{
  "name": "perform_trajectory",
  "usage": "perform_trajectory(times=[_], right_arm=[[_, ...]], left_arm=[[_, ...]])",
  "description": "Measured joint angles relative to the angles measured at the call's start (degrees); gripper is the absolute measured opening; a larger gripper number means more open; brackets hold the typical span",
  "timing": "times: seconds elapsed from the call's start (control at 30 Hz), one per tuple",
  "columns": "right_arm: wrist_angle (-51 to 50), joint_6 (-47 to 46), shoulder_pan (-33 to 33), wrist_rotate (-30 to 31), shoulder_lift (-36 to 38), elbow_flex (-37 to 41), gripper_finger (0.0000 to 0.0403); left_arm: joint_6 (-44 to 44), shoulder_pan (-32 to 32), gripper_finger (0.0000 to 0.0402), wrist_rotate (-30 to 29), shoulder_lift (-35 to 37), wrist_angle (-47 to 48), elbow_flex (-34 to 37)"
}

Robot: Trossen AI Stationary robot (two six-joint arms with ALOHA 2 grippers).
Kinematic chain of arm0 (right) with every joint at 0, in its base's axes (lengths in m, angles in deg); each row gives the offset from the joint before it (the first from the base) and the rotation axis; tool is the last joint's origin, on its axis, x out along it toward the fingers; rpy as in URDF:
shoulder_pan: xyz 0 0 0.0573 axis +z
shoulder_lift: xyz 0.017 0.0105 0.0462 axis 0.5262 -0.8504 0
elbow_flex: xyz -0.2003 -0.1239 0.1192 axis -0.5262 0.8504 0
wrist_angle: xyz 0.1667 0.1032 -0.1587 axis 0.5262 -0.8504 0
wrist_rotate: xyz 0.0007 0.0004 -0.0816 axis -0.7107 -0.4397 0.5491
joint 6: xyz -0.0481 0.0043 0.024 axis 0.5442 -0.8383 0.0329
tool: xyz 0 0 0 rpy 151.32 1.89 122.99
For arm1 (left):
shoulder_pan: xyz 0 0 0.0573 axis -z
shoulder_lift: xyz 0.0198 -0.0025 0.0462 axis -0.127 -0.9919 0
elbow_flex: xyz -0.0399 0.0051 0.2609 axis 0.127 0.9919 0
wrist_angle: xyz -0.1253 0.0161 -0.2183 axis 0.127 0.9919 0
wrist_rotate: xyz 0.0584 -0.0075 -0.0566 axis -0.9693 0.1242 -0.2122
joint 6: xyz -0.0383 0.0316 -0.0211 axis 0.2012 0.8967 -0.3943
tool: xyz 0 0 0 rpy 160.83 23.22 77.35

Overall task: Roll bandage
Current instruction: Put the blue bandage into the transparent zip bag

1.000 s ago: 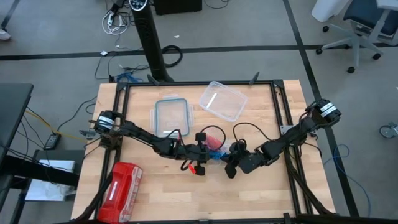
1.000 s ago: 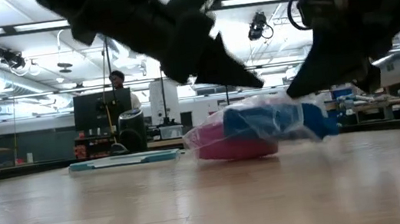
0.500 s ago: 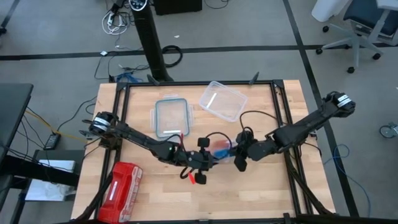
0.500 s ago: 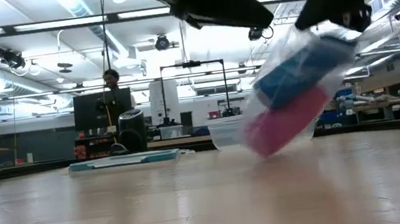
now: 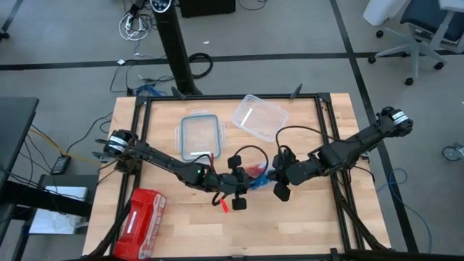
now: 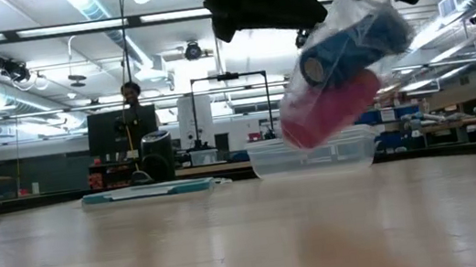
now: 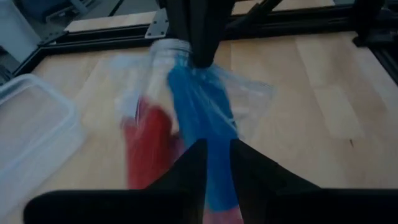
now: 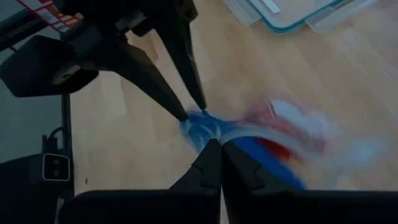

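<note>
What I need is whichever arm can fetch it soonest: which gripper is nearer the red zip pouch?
Left. The left gripper is mid-table, on the same side of the plastic bag as the red zip pouch. The right gripper is on the bag's far side.

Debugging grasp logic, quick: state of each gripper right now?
Left gripper: narrowly parted at the bag's upper edge; a firm grip cannot be told.
Right gripper: shut on the bag, lifted clear of the table.
</note>
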State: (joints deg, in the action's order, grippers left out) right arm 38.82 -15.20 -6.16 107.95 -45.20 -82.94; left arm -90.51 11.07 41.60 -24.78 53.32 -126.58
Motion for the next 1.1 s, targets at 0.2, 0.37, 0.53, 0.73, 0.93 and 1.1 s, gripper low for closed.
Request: perform_trajectory(times=[0.2, 0.37, 0.53, 0.73, 0.93, 1.1], right_arm=[[-0.2, 0.0, -0.2, -0.4, 0.0, -0.1, 0.0], [0.6, 0.0, -0.2, -0.6, 0.0, -0.1, 0.0], [1.5, 0.2, -0.2, -1.3, 0.0, -0.1, 0.0], [4.2, 2.2, -0.5, -1.5, 0.0, -0.1, 0.0], [6.5, 3.9, -0.7, -1.9, 0.0, 0.0, 0.0], [7.5, 4.2, -0.7, -2.6, 0.0, 0.0, 0.0]], left_arm=[[-1.7, 0.0, 0.0124, 0.0, 0.0, -0.3, 0.0], [-4.3, -0.6, 0.0163, 0.0, 0.0, -0.3, 0.0], [-4.4, -1.2, 0.0172, 0.0, 0.0, -1.1, 0.0], [-2.6, -1.3, 0.0172, 0.0, 0.0, -4.8, 0.0], [0.1, -1.4, 0.0154, -2.0, 0.0, -5.6, 0.0], [3.7, -1.5, 0.0052, -4.1, 0.0, -5.9, 0.0]])
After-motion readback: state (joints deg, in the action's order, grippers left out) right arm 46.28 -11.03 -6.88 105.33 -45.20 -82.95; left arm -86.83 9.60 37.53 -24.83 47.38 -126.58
